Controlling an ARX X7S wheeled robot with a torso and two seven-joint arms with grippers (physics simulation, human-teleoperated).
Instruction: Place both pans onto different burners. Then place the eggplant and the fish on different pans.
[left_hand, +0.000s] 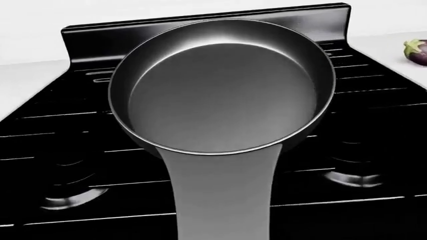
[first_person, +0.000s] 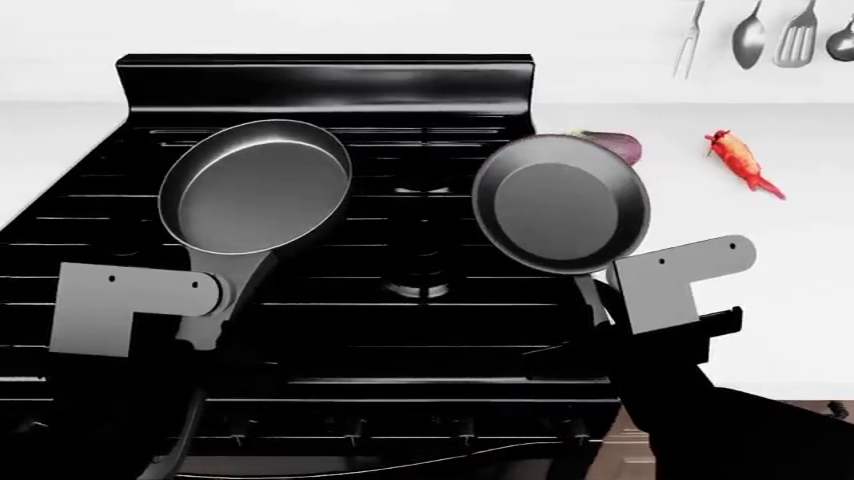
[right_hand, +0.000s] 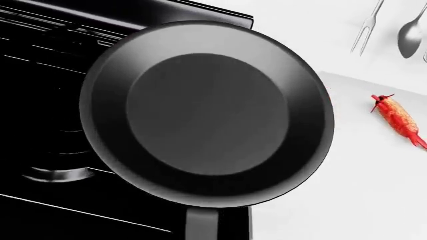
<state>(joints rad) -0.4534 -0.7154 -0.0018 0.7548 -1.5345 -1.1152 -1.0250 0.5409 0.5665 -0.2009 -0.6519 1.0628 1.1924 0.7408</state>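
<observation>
**Two pans in the air over the stove, food waiting on the counter**

Each arm carries a pan by its handle above the glossy black gas stove (first_person: 400, 260). The left gripper (first_person: 200, 300) holds the round black frying pan with the deep grey-lit bowl (first_person: 254, 185); its long handle runs from the bowl straight back to the jaws, and the bowl hangs over the stove's left grates, tilted toward the head camera. The right gripper (first_person: 607, 295) holds the second round black frying pan (first_person: 561, 205), its handle also pointing back to the jaws, its bowl over the stove's right edge and likewise tilted. The jaws themselves are hidden in every view, so their width cannot be told; the pans' raised poses suggest both grips are closed on the handles.

The coming move likely turns on each pan's height and tilt over the black cast-iron grates (left_hand: 53, 150): neither bowl looks seated flat yet, and each has a separate burner side below it.

Both pans are empty. The small dark purple eggplant (first_person: 614, 145) lies on the white counter (first_person: 801, 280) just right of the stove, partly behind the right pan's rim. The red-orange fish (first_person: 745, 165) lies farther right of the stove, lengthwise on a slant. The right arm is the nearer to both.
</observation>
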